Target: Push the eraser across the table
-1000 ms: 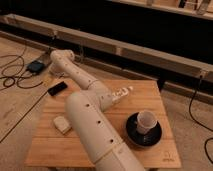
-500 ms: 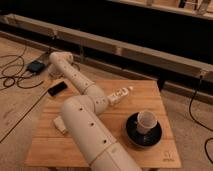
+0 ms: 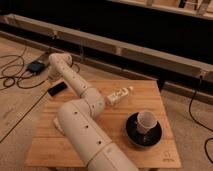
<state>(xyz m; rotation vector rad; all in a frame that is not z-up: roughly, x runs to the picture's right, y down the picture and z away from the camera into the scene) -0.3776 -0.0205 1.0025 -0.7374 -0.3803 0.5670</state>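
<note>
Pushing well starts with where the eraser [image 3: 57, 89] sits: it lies flat at the far left corner of the table [image 3: 149, 97], either on the edge or just past it, and I cannot tell which. The gripper [image 3: 53, 76] hangs just beyond the eraser at the end of the long white arm [image 3: 82, 100], pointing down; whether it is closed or spread cannot be told from this angle. I judge that contact should come low on the eraser's outer long side, so the bar slides inward over the slats rather than spinning off the edge. A slow, straight stroke suits so thin a thing. Toward the middle lies a white tube-like object [image 3: 119, 95], and nearer the front right a dark saucer [image 3: 131, 137] carries a pale cup [image 3: 146, 121]; the push should stop short of both. A pale block [image 3: 57, 125] peeks out beside the arm at the left edge
</note>
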